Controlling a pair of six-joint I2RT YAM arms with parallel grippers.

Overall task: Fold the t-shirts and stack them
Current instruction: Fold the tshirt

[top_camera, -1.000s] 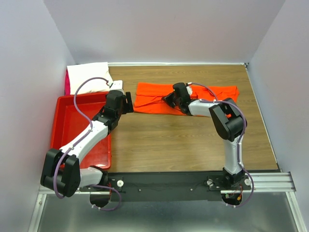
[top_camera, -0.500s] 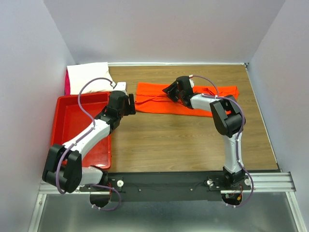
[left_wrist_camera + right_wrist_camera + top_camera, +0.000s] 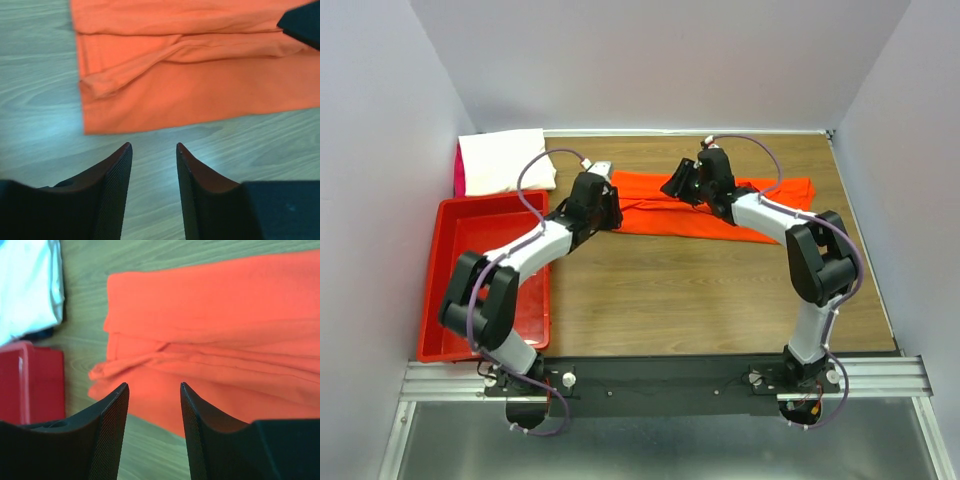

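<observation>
The orange-red t-shirt (image 3: 655,215) lies folded into a long strip across the back of the table, with a sleeve fold (image 3: 150,65) at its left end. My left gripper (image 3: 613,210) hovers open over bare wood just short of the shirt's left near corner (image 3: 154,147), with nothing between its fingers. My right gripper (image 3: 678,186) is open above the shirt's left part (image 3: 153,386) and holds nothing. The white t-shirt (image 3: 505,160) lies folded at the back left, with a pink edge (image 3: 458,172) showing beside it.
A red plastic bin (image 3: 445,250) stands at the left, under my left arm. White walls close in the table on the left, back and right. Bare wood (image 3: 700,290) stretches in front of the orange shirt.
My left arm has swung right to the shirt's left end and its jaws have narrowed. My right gripper has opened, let go of the shirt and pulled back and up.
</observation>
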